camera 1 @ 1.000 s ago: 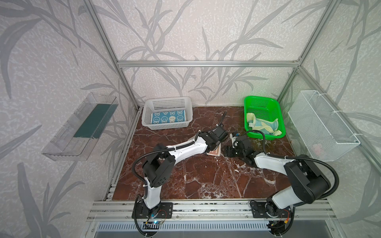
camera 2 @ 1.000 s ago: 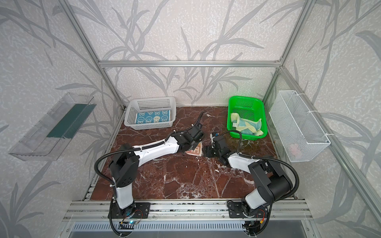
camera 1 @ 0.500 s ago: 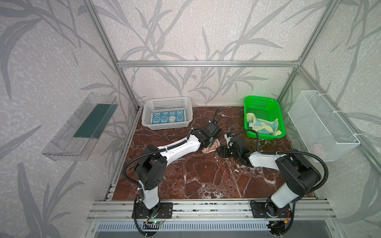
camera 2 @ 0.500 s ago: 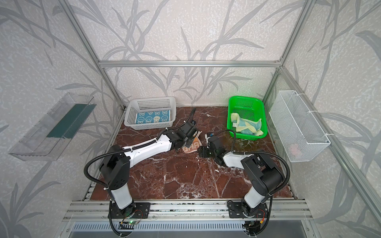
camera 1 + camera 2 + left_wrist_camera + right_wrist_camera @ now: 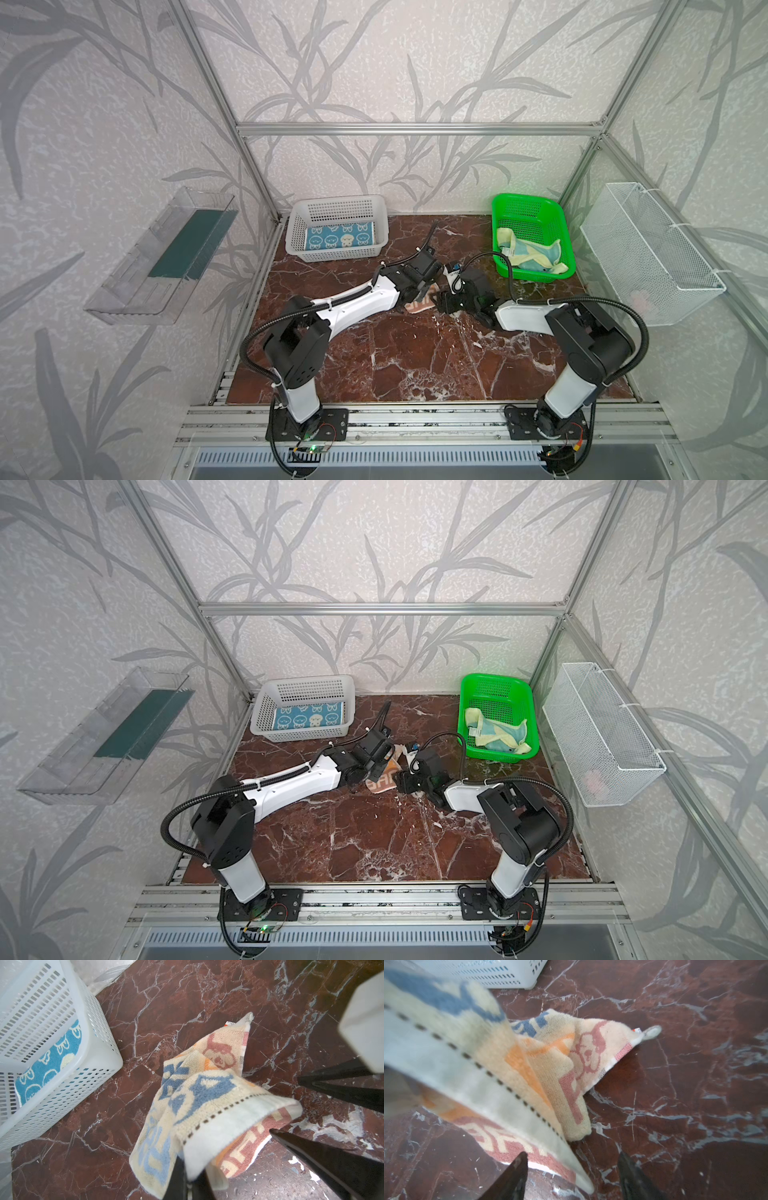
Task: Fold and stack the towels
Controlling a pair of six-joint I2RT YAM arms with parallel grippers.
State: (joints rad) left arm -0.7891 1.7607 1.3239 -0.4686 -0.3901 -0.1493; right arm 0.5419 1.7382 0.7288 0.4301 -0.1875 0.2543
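The striped towel (image 5: 207, 1093) with blue, orange and red-brown lettering lies crumpled on the marble floor, mid-table in both top views (image 5: 419, 306) (image 5: 380, 785). My left gripper (image 5: 188, 1165) is shut on its pale hem and holds that edge off the floor. My right gripper (image 5: 572, 1155) is open, its fingers (image 5: 521, 1167) either side of the hem's low corner, not pinching it. The blue towel with rabbit faces (image 5: 338, 237) lies flat in the white basket (image 5: 336, 201). A teal and pale yellow towel (image 5: 530, 254) is bunched in the green basket (image 5: 528, 203).
A white wire basket (image 5: 648, 257) hangs on the right wall and a clear plastic shelf (image 5: 162, 257) on the left wall. The two grippers (image 5: 424, 286) (image 5: 441, 301) stand almost tip to tip. The white basket's corner (image 5: 99, 1047) stands close to the left gripper.
Both grippers have shifted a little to the left with the striped towel between them. The right gripper's jaws have narrowed somewhat around the hem.
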